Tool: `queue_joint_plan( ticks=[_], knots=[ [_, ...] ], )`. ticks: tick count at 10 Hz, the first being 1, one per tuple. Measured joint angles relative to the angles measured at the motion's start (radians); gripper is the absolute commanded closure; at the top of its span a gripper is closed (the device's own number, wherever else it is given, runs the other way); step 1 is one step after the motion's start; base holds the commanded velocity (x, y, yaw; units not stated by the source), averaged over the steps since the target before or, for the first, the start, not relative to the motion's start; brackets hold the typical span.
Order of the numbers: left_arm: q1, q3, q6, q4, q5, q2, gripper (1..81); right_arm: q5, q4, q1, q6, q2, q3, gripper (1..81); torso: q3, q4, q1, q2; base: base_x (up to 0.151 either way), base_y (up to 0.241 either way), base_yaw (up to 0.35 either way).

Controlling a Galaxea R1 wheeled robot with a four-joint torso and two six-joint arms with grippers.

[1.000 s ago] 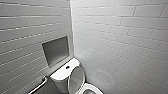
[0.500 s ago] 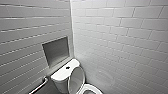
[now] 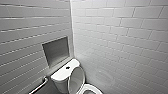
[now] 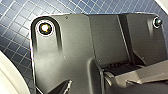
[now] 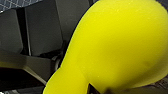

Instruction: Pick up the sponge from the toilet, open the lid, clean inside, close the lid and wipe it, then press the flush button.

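I am looking into a corner where two walls of white brick-shaped tiles (image 3: pixel 120 37) meet. The toilet (image 3: pixel 60 80) stands at the far end of the left wall, its tank backed against that wall. Just above the tank, a grey rectangular niche (image 3: pixel 56 51) is set into the tiles. The flush button (image 3: pixel 67 67) sits small and dark on top of the flat tank cover (image 3: pixel 63 71). The lid (image 3: pixel 76 80) is raised, standing upright against the front of the tank. Its pale inner face is turned toward the open bowl (image 3: pixel 91 88), whose white rim curves out to the right. A metal grab bar (image 3: pixel 39 86) runs along the left wall, nearer than the tank, over dark floor.

The sponge (image 5: pixel 117 45) is bright yellow and rounded. It is clamped in the right gripper (image 5: pixel 98 89), and a dark tip bites into its lower edge. It is held up in the air, with dark arm parts and a strip of grid-tiled floor behind it.

The left gripper (image 4: pixel 100 83) hangs over dark blue floor tiles (image 4: pixel 15 27) laid in a small grid, with a curved white surface (image 4: pixel 8 77) close beside it. This gripper is released.
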Motion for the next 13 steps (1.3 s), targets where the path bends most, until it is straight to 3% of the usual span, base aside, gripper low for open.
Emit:
queue_joint_plan(
  ticks=[1,3,4,5,7,8,10,11,13],
  knots=[
    [0.01,-0.004,-0.001,-0.016,0.0,0.005,1.0,-0.024,0.093,-0.011,-0.101,0.0,0.0,81.1,0.0,0.0,0.0,0.0,0.0,0.0,0.0],
    [0.015,-0.004,0.011,-0.026,0.073,0.025,1.0,-0.049,0.35,-0.011,-0.393,0.0,-0.006,81.1,0.0,0.0,0.0,0.0,0.0,0.0,0.0],
    [0.014,-0.004,0.054,-0.038,0.092,0.031,1.0,-0.035,0.482,-0.007,-0.541,0.0,-0.011,81.1,0.0,0.0,0.0,0.0,0.0,0.0,0.0],
    [0.011,-0.004,0.153,-0.073,0.104,0.033,1.0,-0.02,0.563,-0.004,-0.634,0.001,-0.016,81.1,0.0,0.0,0.0,0.0,0.0,0.0,0.0],
    [0.01,-0.006,0.468,-0.276,0.144,0.031,1.0,-0.014,0.622,0.0,-0.684,0.005,-0.021,81.1,0.0,0.0,0.0,0.0,0.0,0.0,0.0],
    [0.01,-0.008,0.645,-0.453,0.148,0.027,1.0,-0.014,0.622,0.002,-0.688,0.01,-0.021,81.1,0.0,0.0,0.0,0.0,0.0,0.0,0.0],
    [0.01,-0.01,0.955,-0.773,0.073,0.021,1.0,-0.007,0.621,0.002,-0.687,0.012,-0.023,81.1,0.0,0.0,0.0,0.0,0.0,0.0,0.0],
    [0.009,-0.015,1.039,-0.876,0.027,0.022,1.0,-0.005,0.614,0.004,-0.688,0.013,-0.027,81.1,0.0,0.0,0.0,0.0,0.0,0.0,0.0],
    [-0.002,-0.059,1.082,-0.942,-0.01,0.029,1.0,-0.003,0.566,0.01,-0.691,0.023,-0.032,81.1,0.0,0.0,0.0,0.0,0.0,0.0,0.0]
  ],
)
